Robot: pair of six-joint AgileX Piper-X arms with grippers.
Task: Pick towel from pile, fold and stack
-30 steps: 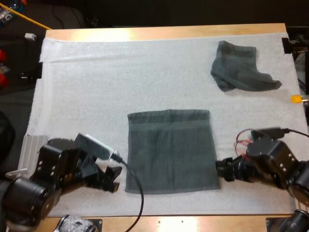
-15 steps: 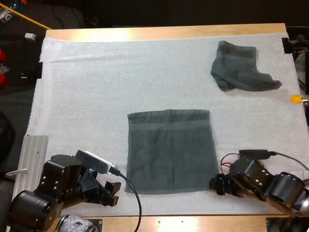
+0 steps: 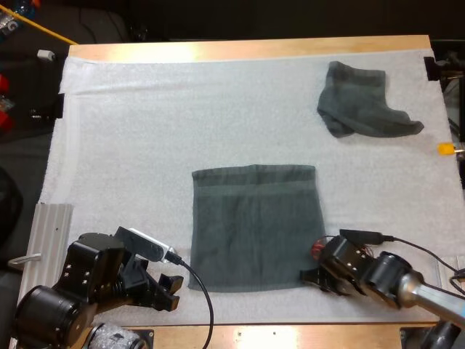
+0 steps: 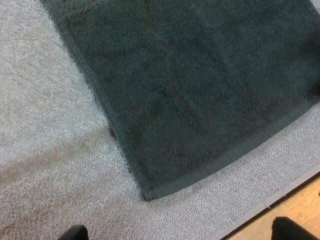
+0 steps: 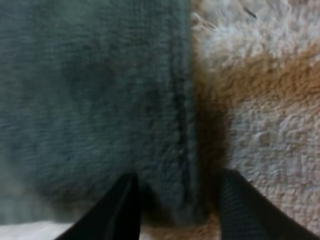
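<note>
the right gripper sits at the near right corner of the flat towel, its two fingers standing a little apart astride the towel's right hem, one over the cloth and one over the white mat, gripping nothing. the left gripper hangs just off the towel's near left corner, fingers spread wide and clear of the cloth. the flat towel lies spread out square in the middle of the mat's near half, and a crumpled towel rests well apart at the mat's far right.
</note>
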